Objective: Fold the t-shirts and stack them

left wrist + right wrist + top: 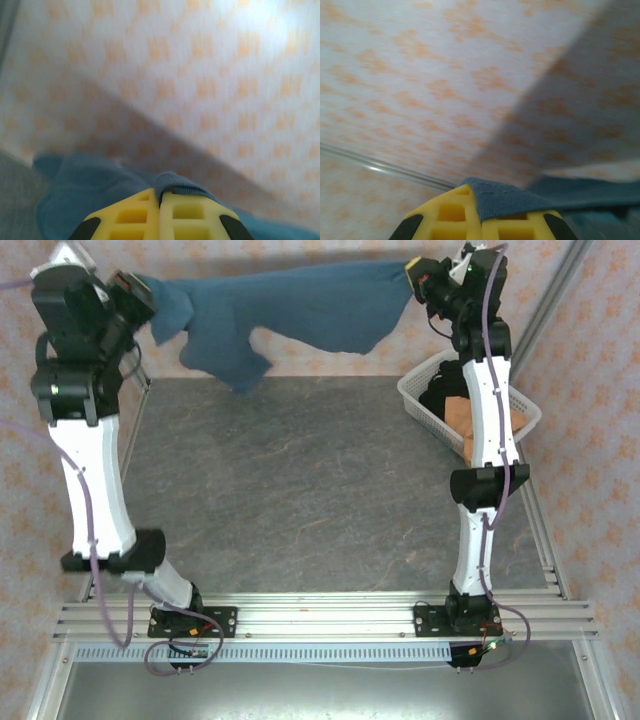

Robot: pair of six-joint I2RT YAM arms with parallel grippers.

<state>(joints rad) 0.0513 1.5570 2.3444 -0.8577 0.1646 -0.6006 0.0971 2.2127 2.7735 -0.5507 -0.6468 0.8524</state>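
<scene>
- Hanging above the grey marbled counter, the slate-blue soft cloth t-shirt spans left gripper to right gripper; white plastic lattice basket at right.
- Left wrist: left gripper clamped on a blue fold.
- Right wrist: right gripper clamped on the stitched hem.

Blue tee stretched midair, sagging L; black tee, tan tee in basket.

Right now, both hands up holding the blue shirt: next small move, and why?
Probably lower both together toward the table. The left hand and right hand are each shut on an edge of the slate-blue t-shirt, which hangs stretched in the air above it, not yet laid flat for folding.
</scene>
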